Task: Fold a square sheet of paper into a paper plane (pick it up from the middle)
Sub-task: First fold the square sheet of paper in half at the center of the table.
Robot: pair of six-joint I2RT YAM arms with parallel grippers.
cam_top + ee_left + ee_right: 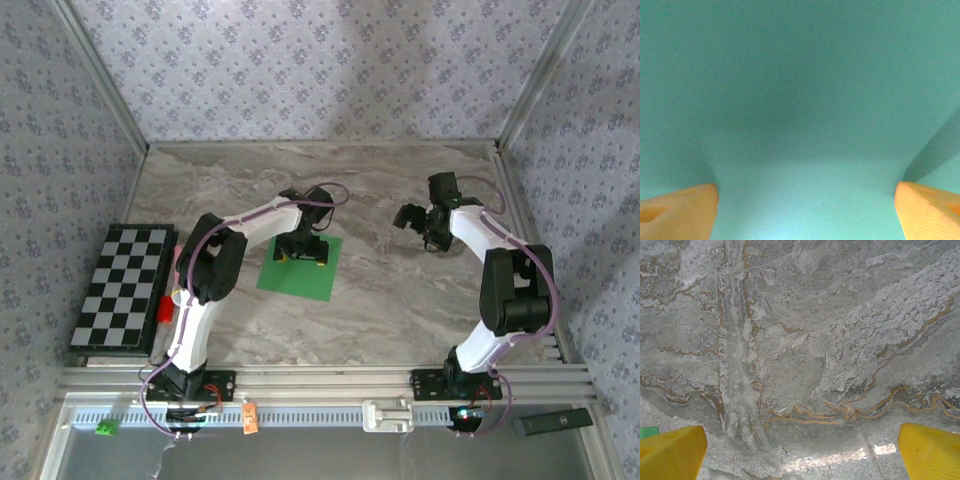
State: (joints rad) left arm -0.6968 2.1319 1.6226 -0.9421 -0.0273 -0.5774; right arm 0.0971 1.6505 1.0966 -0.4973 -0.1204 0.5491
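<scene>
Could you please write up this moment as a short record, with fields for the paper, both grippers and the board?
Paper: square sheet of paper, bright green, lying flat on the marble table, not yet folded
Left gripper: open, down over the sheet's far half, jaws wide apart
Right gripper: open, above bare marble to the right of the sheet
Checkered board: at the table's left edge, apart from the sheet
</scene>
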